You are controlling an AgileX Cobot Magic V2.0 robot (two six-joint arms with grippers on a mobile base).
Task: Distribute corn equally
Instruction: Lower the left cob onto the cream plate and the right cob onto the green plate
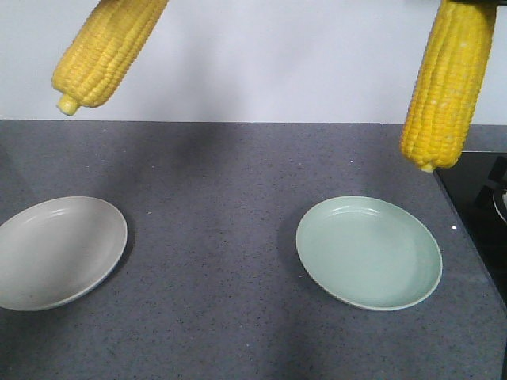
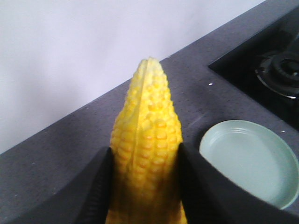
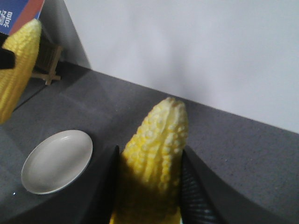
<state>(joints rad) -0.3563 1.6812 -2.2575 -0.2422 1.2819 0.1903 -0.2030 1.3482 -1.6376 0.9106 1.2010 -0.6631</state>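
Note:
Two bright yellow corn cobs hang tip-down above the dark counter. In the front view the left corn [image 1: 107, 47] hangs tilted above and behind a beige plate [image 1: 59, 252]. The right corn [image 1: 447, 87] hangs nearly upright, above and to the right of a green plate [image 1: 368, 252]. Both plates hold nothing. My left gripper [image 2: 145, 154] is shut on a corn cob [image 2: 147, 121], with the green plate [image 2: 250, 161] to its right. My right gripper [image 3: 149, 158] is shut on the other corn cob [image 3: 161, 135]; the beige plate [image 3: 58, 161] lies to its left.
A black cooktop [image 1: 475, 198] with a burner [image 2: 280, 70] is set into the counter just right of the green plate. A white wall runs along the counter's back edge. A small wooden stand [image 3: 46, 63] sits in the far corner.

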